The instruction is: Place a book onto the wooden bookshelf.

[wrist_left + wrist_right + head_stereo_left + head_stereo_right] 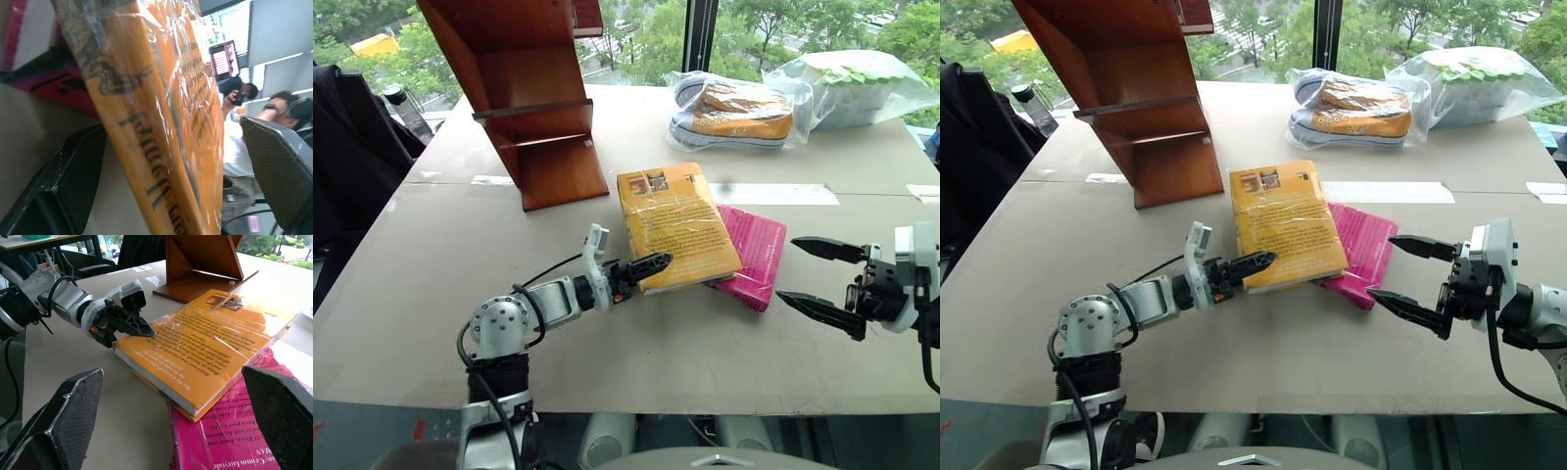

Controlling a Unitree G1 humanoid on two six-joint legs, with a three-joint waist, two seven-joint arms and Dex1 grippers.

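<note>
Lying flat on the table (431,323), the book (674,227) overlapped the pink book (756,253), which propped up its right edge, right next to the wooden bookshelf (533,108). The left gripper (646,266) stood spread wide at the book's near left corner, one finger over the cover and one beside the spine, apparently straddling the thickness for a pinch. The right gripper (822,279) hung open and empty, just beside the pink book, likely ready to steady the stack.

books: 2, yellow-orange book (674,227) + pink book (754,254) | wooden bookshelf (524,93): 1 | plastic bags: 2 (736,110) (857,86) | grippers: 2 (646,266) (815,279)
</note>
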